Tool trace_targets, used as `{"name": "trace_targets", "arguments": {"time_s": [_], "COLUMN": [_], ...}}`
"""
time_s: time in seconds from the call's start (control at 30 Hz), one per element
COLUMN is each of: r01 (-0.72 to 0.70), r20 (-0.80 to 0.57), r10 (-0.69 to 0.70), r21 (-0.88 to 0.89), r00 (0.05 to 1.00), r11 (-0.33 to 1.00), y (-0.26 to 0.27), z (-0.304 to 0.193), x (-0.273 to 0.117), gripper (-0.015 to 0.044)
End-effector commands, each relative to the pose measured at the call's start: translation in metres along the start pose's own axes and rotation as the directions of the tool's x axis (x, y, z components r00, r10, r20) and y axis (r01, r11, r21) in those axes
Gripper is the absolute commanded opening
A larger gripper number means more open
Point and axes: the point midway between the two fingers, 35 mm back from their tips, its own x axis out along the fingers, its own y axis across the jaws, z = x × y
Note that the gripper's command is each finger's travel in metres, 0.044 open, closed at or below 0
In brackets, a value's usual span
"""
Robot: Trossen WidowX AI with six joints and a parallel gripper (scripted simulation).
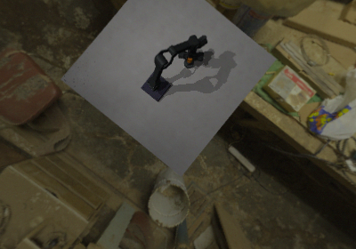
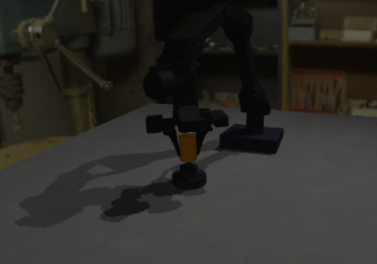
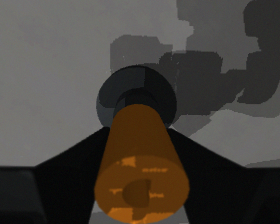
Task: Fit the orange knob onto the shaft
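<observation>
The orange knob (image 1: pixel 190 60) (image 2: pixel 188 148) (image 3: pixel 141 145) is an upright cylinder. My gripper (image 2: pixel 188 152) (image 3: pixel 137 133) is shut on it, one dark finger on each side. The dark round pedestal (image 2: pixel 189 179) (image 3: pixel 111 90) stands on the table below. The knob's lower end is at the top of the dark shaft (image 2: pixel 188 167), well above the pedestal's disc; I cannot tell whether it touches or has started over the shaft. In the wrist view the knob's top end shows a D-shaped recess, flat side to the right. The shaft's flat side is hidden.
The grey table (image 1: pixel 178 124) (image 2: pixel 264 207) carries the arm's dark base block (image 1: pixel 156 89) (image 2: pixel 252 139), behind and right of the pedestal in the exterior view. Shadows of the arm fall across the table beside the pedestal.
</observation>
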Motion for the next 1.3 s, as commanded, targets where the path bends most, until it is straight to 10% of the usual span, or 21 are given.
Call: {"name": "trace_targets", "arguments": {"time_s": [0.0,1.27], "r01": [0.011,0.010], "r20": [0.006,0.005], "r10": [-0.010,-0.010], "r21": [-0.121,-0.131], "r00": [1.000,1.000], "r11": [0.993,0.991], "y": [-0.0044,-0.0002], "z": [0.0038,-0.0003], "x": [-0.0048,0.0017], "gripper": [0.0000,0.0000]}}
